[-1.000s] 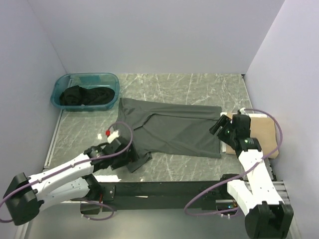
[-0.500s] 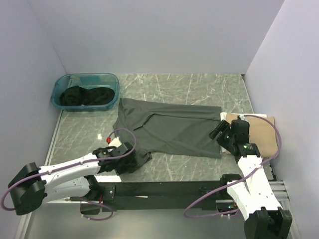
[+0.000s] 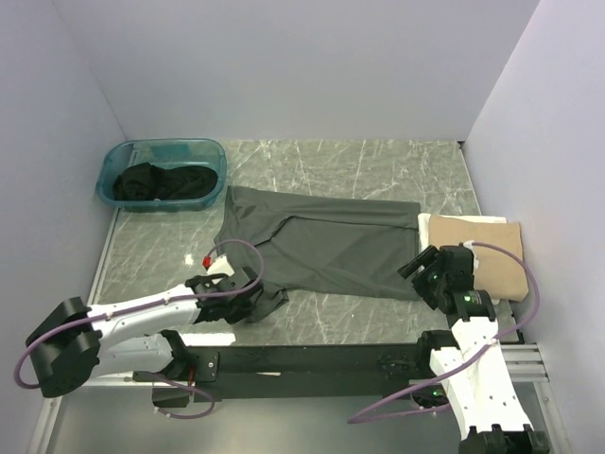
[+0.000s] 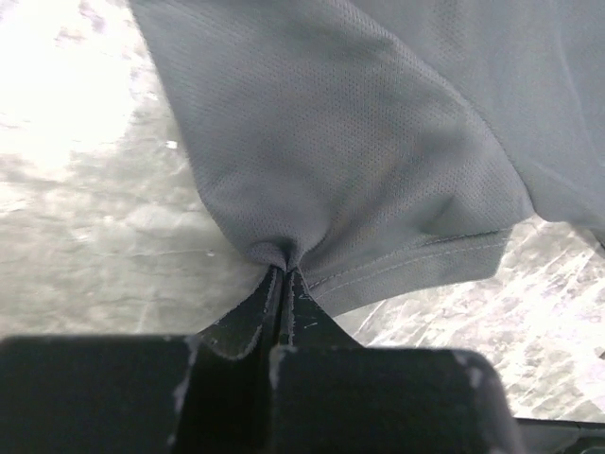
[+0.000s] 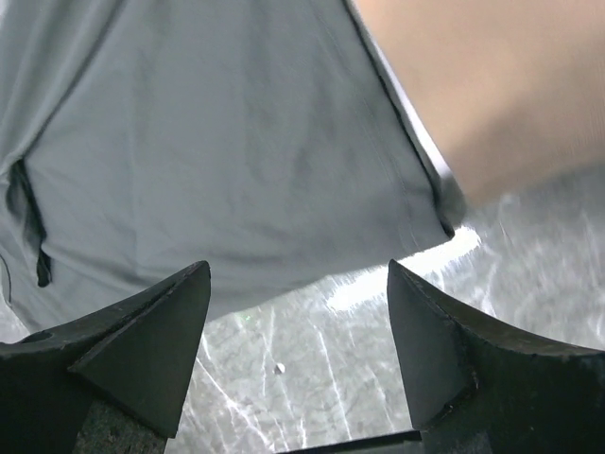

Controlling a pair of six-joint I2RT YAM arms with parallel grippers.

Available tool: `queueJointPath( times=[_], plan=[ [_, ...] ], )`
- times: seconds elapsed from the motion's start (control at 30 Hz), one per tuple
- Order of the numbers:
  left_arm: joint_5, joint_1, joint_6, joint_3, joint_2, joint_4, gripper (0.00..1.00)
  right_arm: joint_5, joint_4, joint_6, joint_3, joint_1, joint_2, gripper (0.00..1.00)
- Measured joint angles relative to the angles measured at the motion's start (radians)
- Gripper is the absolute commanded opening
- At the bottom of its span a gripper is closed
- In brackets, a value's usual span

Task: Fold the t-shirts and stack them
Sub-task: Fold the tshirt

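A dark grey-olive t-shirt (image 3: 321, 241) lies spread across the middle of the marble table. My left gripper (image 3: 253, 305) sits low at its near left corner, shut on a pinch of the sleeve edge. In the left wrist view the cloth (image 4: 359, 142) bunches into the closed gripper (image 4: 282, 274). My right gripper (image 3: 423, 270) hangs open just off the shirt's near right corner. In the right wrist view this gripper (image 5: 298, 270) holds nothing, with the grey t-shirt (image 5: 236, 142) ahead. A folded tan t-shirt (image 3: 482, 255) (image 5: 492, 85) lies at the right. Black t-shirts (image 3: 161, 182) fill the tub.
A teal plastic tub (image 3: 203, 151) stands at the back left against the wall. A small white speck (image 3: 205, 257) lies left of the grey shirt. Lilac walls close in three sides. A black rail (image 3: 312, 357) runs along the near edge.
My left gripper has come down and closed on the grey shirt's sleeve. The right gripper has drawn back from the tan shirt toward the near edge, still open.
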State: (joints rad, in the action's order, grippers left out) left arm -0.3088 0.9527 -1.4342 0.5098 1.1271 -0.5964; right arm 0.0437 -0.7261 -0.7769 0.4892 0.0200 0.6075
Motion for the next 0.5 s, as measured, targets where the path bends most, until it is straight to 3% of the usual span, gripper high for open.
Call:
queueJointPath(
  times=[0.23,0.5],
  plan=[
    [-0.035,0.000,0.009,0.000,-0.113,-0.030,0.01,0.002,-0.049,-0.066,-0.095,0.000,-0.008,0.74],
    [-0.049,-0.010,0.027,0.000,-0.128,-0.051,0.01,-0.005,-0.030,-0.108,-0.183,0.000,-0.011,0.62]
  ],
)
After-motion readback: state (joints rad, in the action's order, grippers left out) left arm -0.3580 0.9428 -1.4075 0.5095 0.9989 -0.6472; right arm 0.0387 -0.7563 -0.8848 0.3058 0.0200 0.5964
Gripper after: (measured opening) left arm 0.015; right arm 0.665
